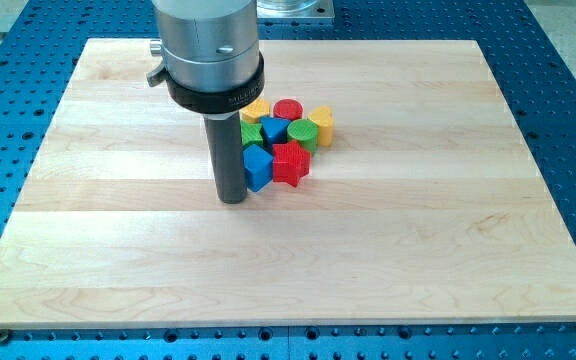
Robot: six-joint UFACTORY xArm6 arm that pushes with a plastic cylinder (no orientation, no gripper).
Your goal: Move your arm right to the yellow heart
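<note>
near the centre of the frame, my tip [232,198] rests on the wooden worktop [448,250], touching or just beside the left face of a blue block [257,166]. no fingers are fitted; the arm ends in a plain dark rod. blocks form a tight cluster right of the rod. a red star [290,162] sits just right of the blue block. above them lie a green block [252,133], a second blue block [274,128] and a green cylinder [302,134]. a red cylinder [287,109] occupies the cluster's top. the yellow heart [320,122] is at the cluster's upper right edge. another yellow block [256,107] shows partly behind the arm housing.
</note>
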